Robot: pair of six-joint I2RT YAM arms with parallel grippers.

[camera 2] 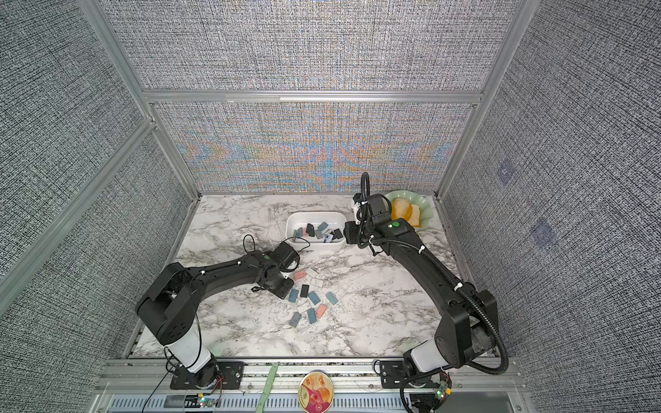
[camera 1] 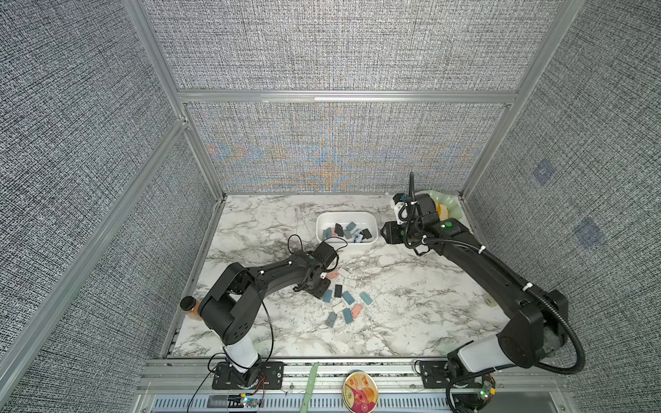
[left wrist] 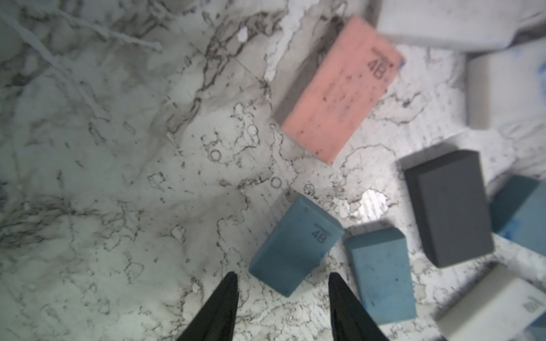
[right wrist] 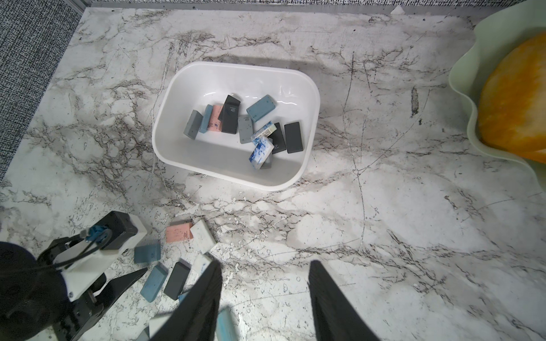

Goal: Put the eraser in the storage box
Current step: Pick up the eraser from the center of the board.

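Stamp "4B" on pink eraser (left wrist: 336, 88), blue eraser (left wrist: 295, 245); left tool (left wrist: 283, 274), right tool (right wrist: 266, 262) both spread, empty.

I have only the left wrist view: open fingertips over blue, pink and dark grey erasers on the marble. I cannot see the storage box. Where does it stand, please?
Observer: The storage box stands beyond the loose erasers, toward the back wall, slightly to the right of the left gripper.
Operator: Is it empty?
Observer: No. The right wrist view shows several erasers lying in it: black, blue, grey, pink and blue-stained white.
Operator: Is the right arm in my way?
Observer: Probably not. The right gripper hangs open and empty close to the box's right end.
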